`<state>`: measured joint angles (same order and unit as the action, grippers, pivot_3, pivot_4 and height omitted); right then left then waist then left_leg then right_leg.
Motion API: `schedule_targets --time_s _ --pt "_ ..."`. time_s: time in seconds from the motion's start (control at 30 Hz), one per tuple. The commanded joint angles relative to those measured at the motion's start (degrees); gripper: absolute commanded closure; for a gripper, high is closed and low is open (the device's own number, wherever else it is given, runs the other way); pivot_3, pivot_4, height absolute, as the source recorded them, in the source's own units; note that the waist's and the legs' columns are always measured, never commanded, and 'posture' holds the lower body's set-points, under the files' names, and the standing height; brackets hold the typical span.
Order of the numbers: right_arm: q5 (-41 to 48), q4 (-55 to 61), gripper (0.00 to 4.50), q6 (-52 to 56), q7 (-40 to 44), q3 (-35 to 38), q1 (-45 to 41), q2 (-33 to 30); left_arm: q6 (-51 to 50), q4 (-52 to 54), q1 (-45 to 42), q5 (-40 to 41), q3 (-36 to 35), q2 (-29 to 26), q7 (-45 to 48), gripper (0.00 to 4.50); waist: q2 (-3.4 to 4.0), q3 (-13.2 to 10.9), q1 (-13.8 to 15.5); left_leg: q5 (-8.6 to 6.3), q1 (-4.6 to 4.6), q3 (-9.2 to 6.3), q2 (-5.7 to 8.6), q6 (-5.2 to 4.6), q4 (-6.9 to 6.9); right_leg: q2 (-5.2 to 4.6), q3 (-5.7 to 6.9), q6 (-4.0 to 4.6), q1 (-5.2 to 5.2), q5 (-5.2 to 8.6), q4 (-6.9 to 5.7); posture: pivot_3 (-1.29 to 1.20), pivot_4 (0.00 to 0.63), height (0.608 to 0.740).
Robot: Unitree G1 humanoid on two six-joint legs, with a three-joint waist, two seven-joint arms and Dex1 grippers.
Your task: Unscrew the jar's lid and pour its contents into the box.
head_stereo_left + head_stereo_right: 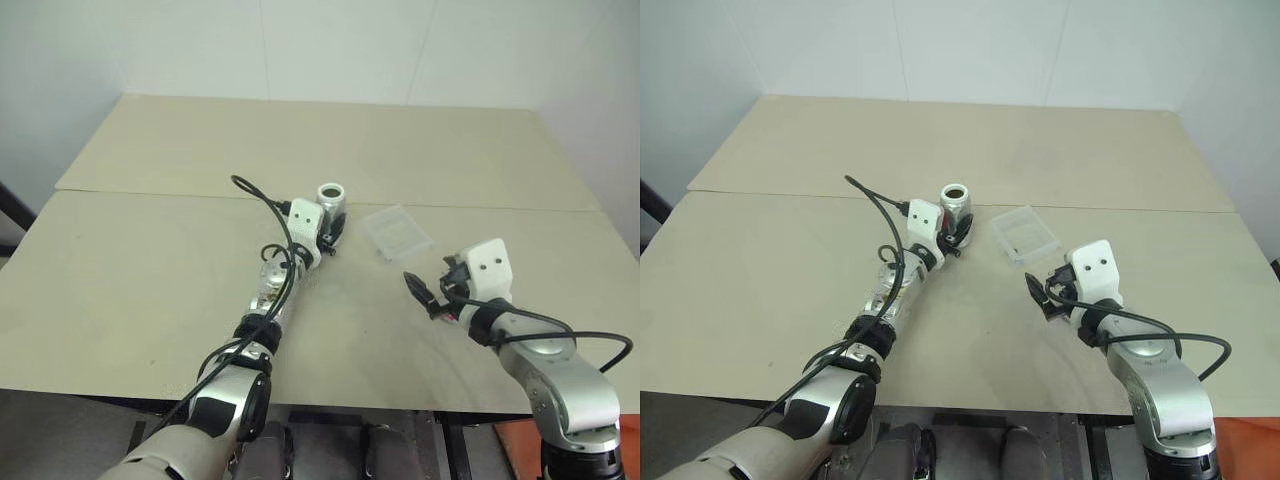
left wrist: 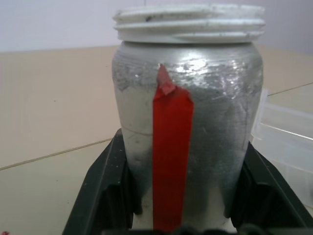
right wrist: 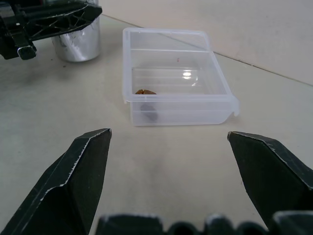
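Open jar gripped upright, box just to its right

The jar, lidless with its axis vertical, is clamped in the left gripper jaws at mid-worktop, forearm stretched forward. The box, a small brown piece inside, lies just right of it. The right gripper, jaws spread empty, is aimed at the box from the near side.

Tan table fills most of frame, seam running left–right across upper middle. White wall along top.
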<state>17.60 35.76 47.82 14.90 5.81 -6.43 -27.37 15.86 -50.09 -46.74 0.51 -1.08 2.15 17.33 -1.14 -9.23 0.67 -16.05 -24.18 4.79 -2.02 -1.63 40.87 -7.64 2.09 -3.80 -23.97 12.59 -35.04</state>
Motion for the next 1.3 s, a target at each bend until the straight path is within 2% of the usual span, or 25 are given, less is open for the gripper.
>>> schedule_targets --time_s 0.03,0.23,0.27,0.37,0.47,0.67,0.83,1.07,1.2,1.3 --pt "-0.7 1.4 0.01 -2.2 0.1 0.4 -0.4 0.0 -1.1 2.2 0.6 -0.8 1.0 0.0 -1.5 2.5 0.0 0.0 0.0 0.0 0.0 0.0 0.0 0.0 0.0 0.0 0.0 0.0 0.01 0.0 0.0 0.0 0.15 0.74" --pt "-1.1 0.4 0.01 -2.6 0.7 -0.1 -1.1 -0.1 -4.6 5.0 2.7 -0.1 1.1 -0.1 -2.1 2.5 0.01 0.1 -0.1 0.0 0.05 -0.01 0.0 0.0 -0.01 0.0 0.0 0.0 0.05 0.0 0.0 0.0 0.15 0.74" --pt "-1.2 0.2 0.0 -2.6 0.8 -0.3 -1.4 -0.1 -4.9 6.1 3.5 0.0 1.1 0.0 -2.3 1.77 0.04 0.2 -0.1 0.0 0.06 -0.01 0.0 0.0 -0.01 0.0 0.0 0.0 0.05 0.0 0.0 0.0 0.15 0.74" --pt "-1.5 -0.3 0.0 -3.4 1.9 -0.6 -2.0 -0.8 -5.2 9.7 5.8 -0.5 1.8 0.3 -3.1 0.8 0.08 0.2 -0.1 0.0 0.11 -0.01 0.0 0.0 -0.04 0.0 -0.01 0.0 0.06 0.0 0.0 0.0 0.15 0.74" --pt "-1.4 -0.6 0.0 -3.5 1.8 -0.2 -2.1 -0.3 -5.9 13.7 8.2 -1.5 3.1 0.3 -3.6 0.02 0.08 0.2 0.0 0.0 0.1 -0.04 0.01 0.0 -0.02 0.0 -0.01 0.0 0.06 0.0 -0.01 0.0 0.15 0.74" --pt "-2.4 -0.8 0.0 -4.2 1.4 -1.5 -1.5 0.6 -10.8 27.0 14.8 -0.3 4.1 -0.3 -2.9 0.02 0.09 0.2 -0.1 0.0 0.11 -0.06 0.01 0.0 -0.03 0.0 -0.01 0.0 0.08 0.0 0.0 0.0 0.15 0.74" --pt "-2.9 -1.0 0.0 -4.4 2.2 -2.1 -1.7 0.0 -18.7 44.9 24.6 1.0 6.0 -3.9 0.6 0.02 0.18 0.3 -0.3 0.0 0.11 -0.06 -0.01 0.01 -0.03 0.0 -0.02 0.01 0.03 0.0 -0.03 0.0 0.15 0.74" --pt "-2.6 -1.2 0.0 -4.3 4.0 -1.1 -1.1 -0.8 -23.7 59.1 34.3 3.6 5.6 -9.6 4.2 0.02 0.32 0.4 -0.1 0.01 0.2 -0.11 -0.01 0.02 -0.04 0.0 -0.04 0.02 0.12 -0.01 -0.05 0.0 0.15 0.74" --pt "1.4 3.3 0.0 -12.4 15.3 8.6 8.4 -7.2 -22.5 65.4 38.3 6.0 3.4 -18.4 11.6 0.02 0.34 0.4 0.5 -0.02 0.18 -0.16 0.01 -0.02 -0.07 0.0 -0.04 0.02 0.14 0.0 -0.01 0.0 0.15 0.74" --pt "7.1 4.2 0.0 -20.3 28.0 19.9 15.8 -12.3 -24.9 71.0 40.7 15.7 -1.7 -25.8 20.0 0.02 0.37 0.4 0.1 -0.06 0.2 -0.15 -0.01 -0.07 -0.1 0.0 -0.08 0.03 0.12 0.0 0.04 0.0 0.15 0.74"
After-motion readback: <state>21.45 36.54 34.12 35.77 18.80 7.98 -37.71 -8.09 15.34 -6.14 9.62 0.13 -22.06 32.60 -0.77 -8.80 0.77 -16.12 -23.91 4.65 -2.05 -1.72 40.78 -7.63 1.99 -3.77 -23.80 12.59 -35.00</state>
